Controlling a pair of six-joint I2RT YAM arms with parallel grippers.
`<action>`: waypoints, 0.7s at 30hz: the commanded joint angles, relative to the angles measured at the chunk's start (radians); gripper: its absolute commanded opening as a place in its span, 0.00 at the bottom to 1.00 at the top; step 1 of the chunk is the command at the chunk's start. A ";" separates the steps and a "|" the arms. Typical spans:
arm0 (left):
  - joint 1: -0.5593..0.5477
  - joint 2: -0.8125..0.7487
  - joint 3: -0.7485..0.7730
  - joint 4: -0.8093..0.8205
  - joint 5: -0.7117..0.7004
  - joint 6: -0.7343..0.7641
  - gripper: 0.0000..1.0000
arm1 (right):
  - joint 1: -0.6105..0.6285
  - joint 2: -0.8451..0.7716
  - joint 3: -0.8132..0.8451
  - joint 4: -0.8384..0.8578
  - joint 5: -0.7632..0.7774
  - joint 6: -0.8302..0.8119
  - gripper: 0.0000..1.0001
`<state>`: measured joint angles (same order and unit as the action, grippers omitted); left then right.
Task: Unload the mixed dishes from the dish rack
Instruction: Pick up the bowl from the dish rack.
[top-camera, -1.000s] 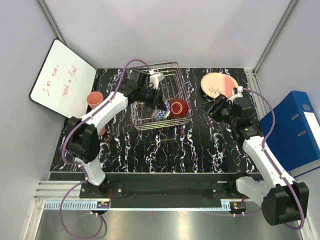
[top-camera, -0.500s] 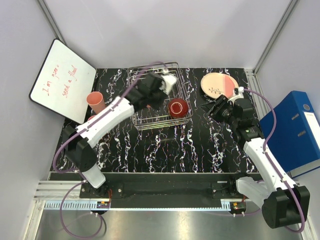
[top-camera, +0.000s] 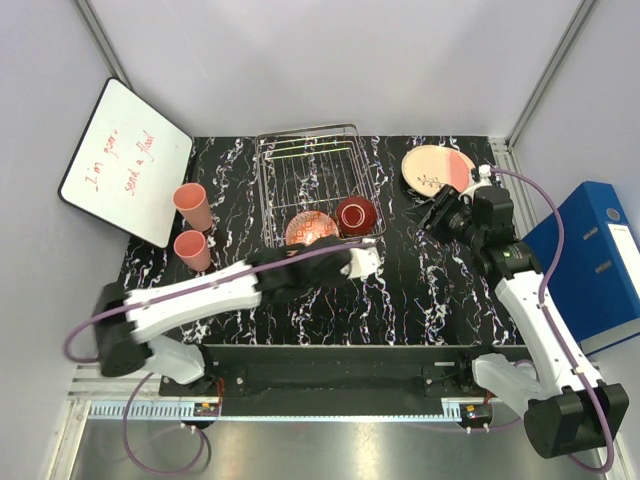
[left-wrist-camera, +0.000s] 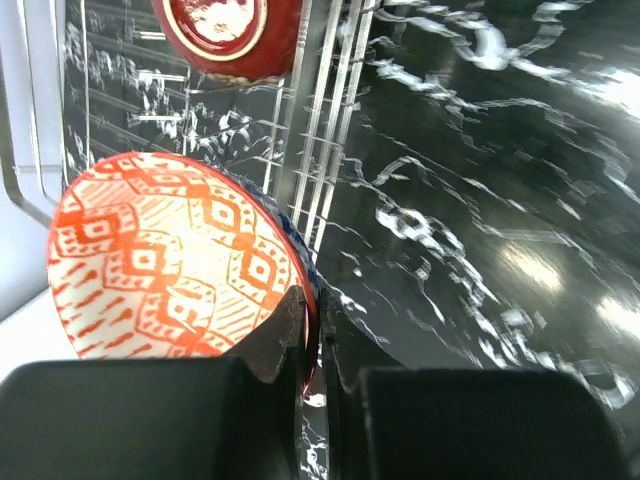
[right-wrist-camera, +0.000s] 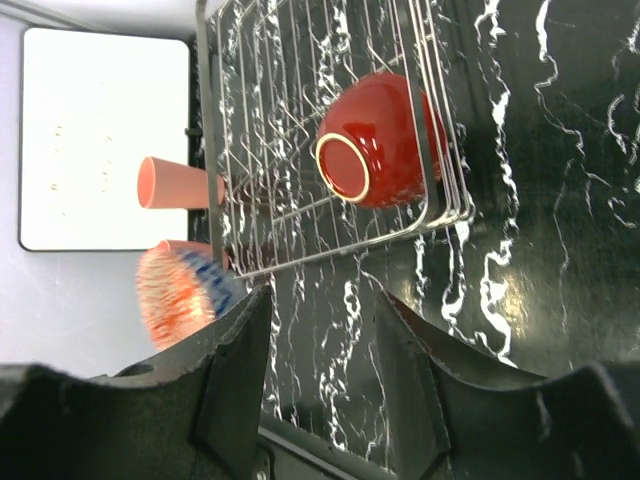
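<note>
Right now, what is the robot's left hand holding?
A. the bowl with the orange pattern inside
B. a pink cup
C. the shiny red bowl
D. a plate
A. The left gripper is shut on the rim of the patterned bowl, while the red bowl sits on its own in the dish rack.
</note>
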<state>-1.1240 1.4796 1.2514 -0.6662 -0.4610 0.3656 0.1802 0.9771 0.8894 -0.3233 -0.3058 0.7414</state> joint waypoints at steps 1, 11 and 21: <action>-0.062 -0.292 -0.069 0.149 0.122 0.084 0.00 | 0.008 0.024 0.109 -0.161 -0.016 -0.076 0.54; -0.230 -0.498 -0.224 0.152 0.386 0.042 0.00 | 0.008 0.101 0.272 -0.379 -0.177 -0.257 0.53; -0.232 -0.415 -0.271 0.172 0.432 0.121 0.00 | 0.048 0.060 0.333 -0.503 -0.239 -0.290 0.53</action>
<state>-1.3556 1.0206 0.9749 -0.5880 -0.0566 0.4267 0.1951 1.0607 1.1900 -0.7708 -0.4976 0.4889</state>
